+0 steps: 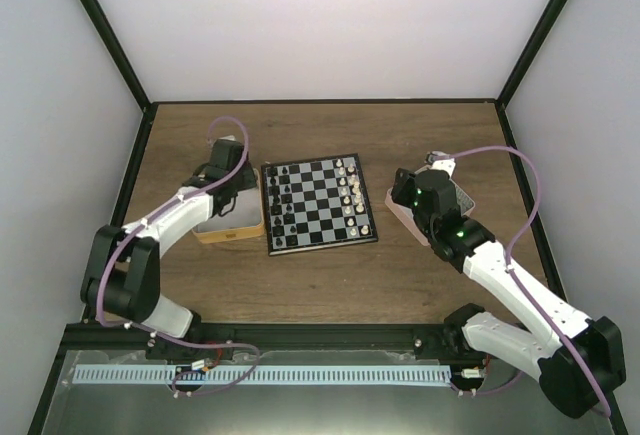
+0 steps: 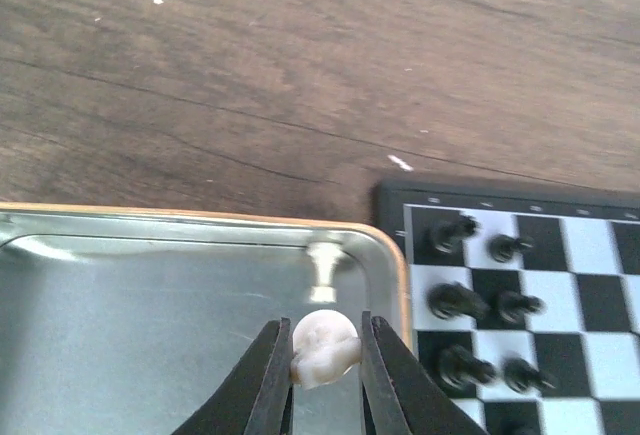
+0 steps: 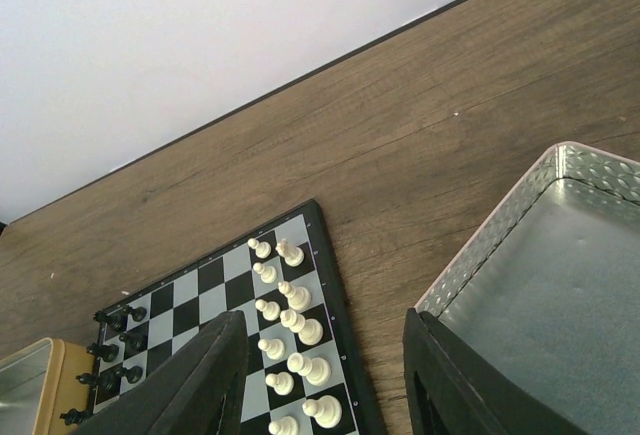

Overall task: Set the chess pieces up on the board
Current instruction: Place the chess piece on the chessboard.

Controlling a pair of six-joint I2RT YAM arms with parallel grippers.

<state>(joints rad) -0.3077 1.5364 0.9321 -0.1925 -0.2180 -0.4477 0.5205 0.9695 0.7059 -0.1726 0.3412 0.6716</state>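
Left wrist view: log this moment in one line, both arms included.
left gripper: shut on white piece | where: inside tan tray, corner nearest board | right gripper: open, empty

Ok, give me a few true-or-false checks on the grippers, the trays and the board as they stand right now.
1. The left gripper is shut on a white chess piece over the tan tray. True.
2. The right gripper holds a piece too. False: its jaws stand open with nothing between them.
3. A second white piece stands in the tan tray. False: the other white shape is the held piece's reflection.
4. The black pieces stand along the edge of the board nearest the pink tray. False: they line the edge beside the tan tray.
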